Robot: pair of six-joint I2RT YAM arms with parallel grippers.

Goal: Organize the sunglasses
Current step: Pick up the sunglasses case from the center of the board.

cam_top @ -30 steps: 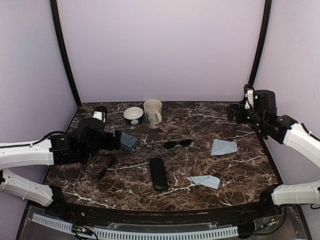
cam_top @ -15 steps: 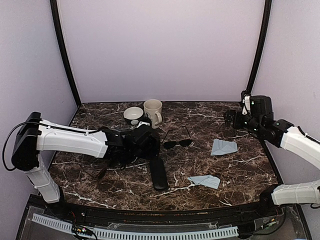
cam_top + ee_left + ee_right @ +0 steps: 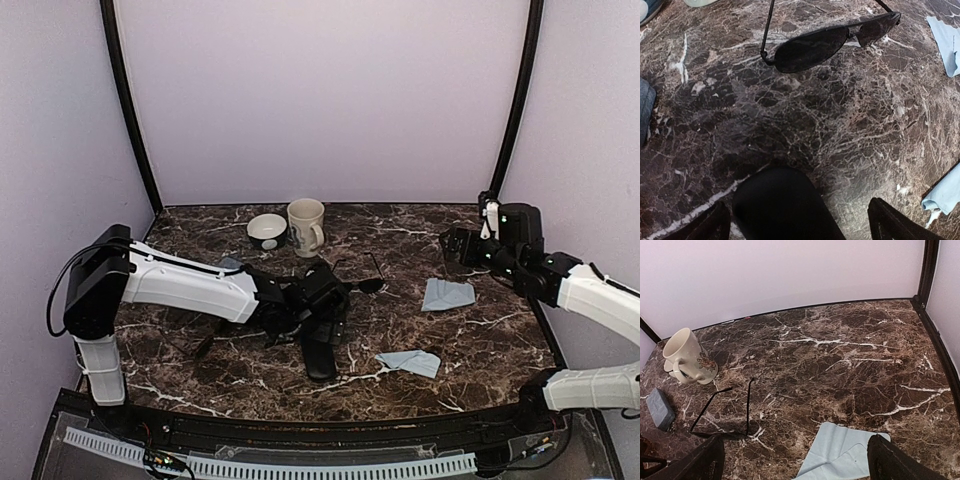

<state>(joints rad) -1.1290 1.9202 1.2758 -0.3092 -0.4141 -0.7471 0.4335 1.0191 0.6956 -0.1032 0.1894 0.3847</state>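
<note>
Left gripper [image 3: 799, 220]: gapes wide, hangs low over the end of the black case [image 3: 780, 205], elbow bent over the worktop [image 3: 715, 125], pointed at the black sunglasses [image 3: 830, 42] lying just beyond, temples unfolded. Look light, thin-wired, easily bent, with slick lenses; best pinched at the bridge, probably, not the temples. Right gripper [image 3: 797, 462]: spread wide too, raised near the right edge.

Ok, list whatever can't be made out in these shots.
Black sunglasses: top view, left arm covers one lens; left wrist view, temple tips cut by the top edge.
Brownish sunglasses: top view, too faint against the marble to read.
Black case: top view, far end under the left claw; left wrist view, cut by the bottom edge.
Grey case: top view, mostly behind the arm.
Bowl: right wrist view, mostly behind the mug.
</note>
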